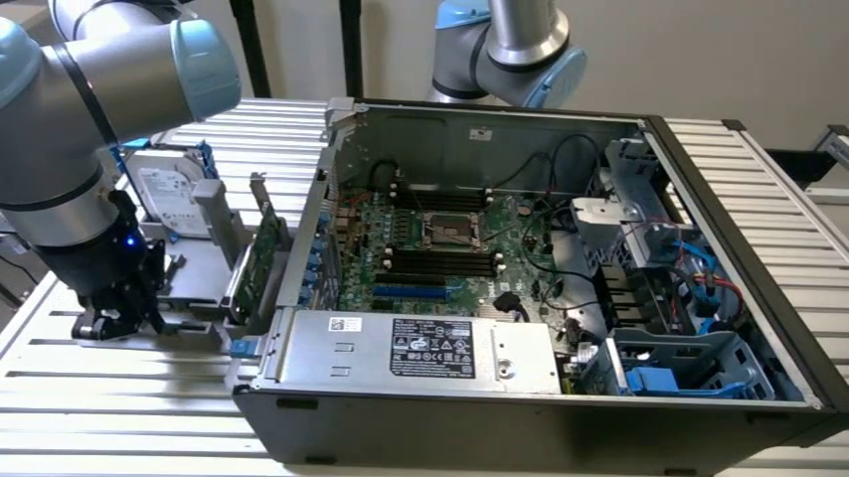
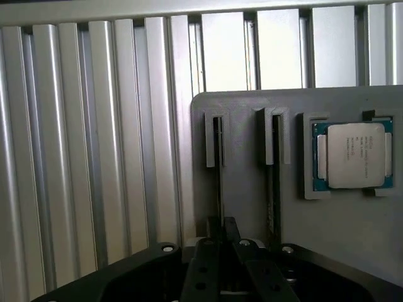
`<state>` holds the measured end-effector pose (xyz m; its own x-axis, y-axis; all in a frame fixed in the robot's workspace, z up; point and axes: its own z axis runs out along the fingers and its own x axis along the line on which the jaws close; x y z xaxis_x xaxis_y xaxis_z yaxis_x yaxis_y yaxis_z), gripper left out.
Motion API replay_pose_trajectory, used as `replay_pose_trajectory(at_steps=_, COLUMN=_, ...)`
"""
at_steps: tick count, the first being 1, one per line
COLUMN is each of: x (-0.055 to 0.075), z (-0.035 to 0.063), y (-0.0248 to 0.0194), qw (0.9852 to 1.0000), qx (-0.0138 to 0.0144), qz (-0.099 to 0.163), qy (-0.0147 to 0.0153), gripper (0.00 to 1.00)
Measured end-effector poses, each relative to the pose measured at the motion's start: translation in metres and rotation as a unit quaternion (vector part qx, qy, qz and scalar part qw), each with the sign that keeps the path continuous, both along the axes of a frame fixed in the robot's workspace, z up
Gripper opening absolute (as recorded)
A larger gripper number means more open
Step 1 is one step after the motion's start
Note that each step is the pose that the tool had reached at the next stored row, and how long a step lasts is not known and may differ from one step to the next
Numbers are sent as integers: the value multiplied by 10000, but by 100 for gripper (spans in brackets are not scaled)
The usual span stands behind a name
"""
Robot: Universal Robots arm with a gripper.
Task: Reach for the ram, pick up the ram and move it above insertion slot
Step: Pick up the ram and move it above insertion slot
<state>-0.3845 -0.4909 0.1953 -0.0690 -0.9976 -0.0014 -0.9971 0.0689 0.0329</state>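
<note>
One arm [image 1: 67,169] bends straight down at 9 o'clock from the computer case [image 1: 531,432]. Your gripper [image 1: 113,320] hangs low over the gray holder [image 2: 245,189]. The ram [image 2: 219,170] stands on edge in a holder slot, right at the gripper. You cannot tell if it is gripped.

Soft, even indoor light. In the exterior view the slatted table [image 1: 133,397] glares pale toward seven o'clock, while the computer case [image 1: 438,129] holds shadow inside, deepest toward four o'clock. In the wrist view the table's slats burn near white — the processor lid [image 2: 356,154] carries a mild sheen.
</note>
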Motion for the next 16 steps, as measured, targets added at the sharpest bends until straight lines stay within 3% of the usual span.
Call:
replay_pose_trajectory(at_steps=6, x=2, z=16, y=1, qw=10000, qx=6, qz=0, qy=-8, gripper=13)
replay_pose_trajectory(at_steps=16, x=1, z=447, y=0, qw=10000, qx=0, qz=14, qy=-1, gripper=13)
